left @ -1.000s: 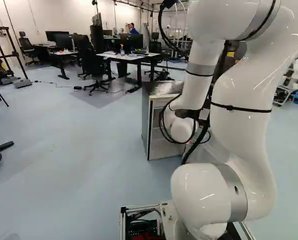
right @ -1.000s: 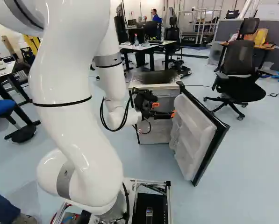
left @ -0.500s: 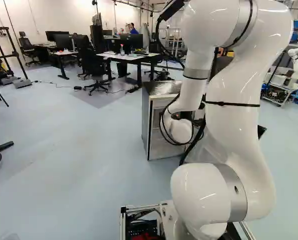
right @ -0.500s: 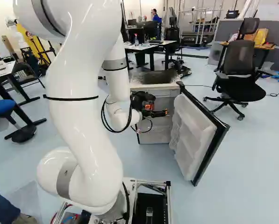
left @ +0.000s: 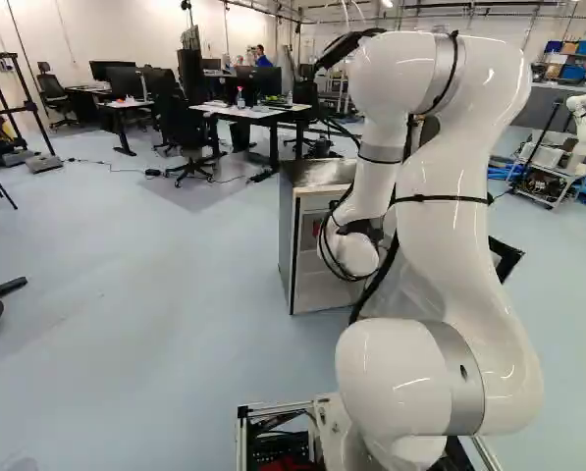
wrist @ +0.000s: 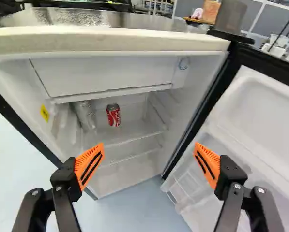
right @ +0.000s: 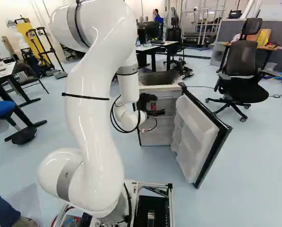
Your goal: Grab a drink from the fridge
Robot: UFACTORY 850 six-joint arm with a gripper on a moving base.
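Right base view, arm (right: 91, 120) arched high; end effector (right: 159, 111) forward, facing fridge (right: 156, 137)

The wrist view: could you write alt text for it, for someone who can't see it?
A red can stands on a shelf inside an open fridge, beside something clear. Two orange-padded fingers stand wide apart in front, holding nothing, with the fridge's open door alongside.
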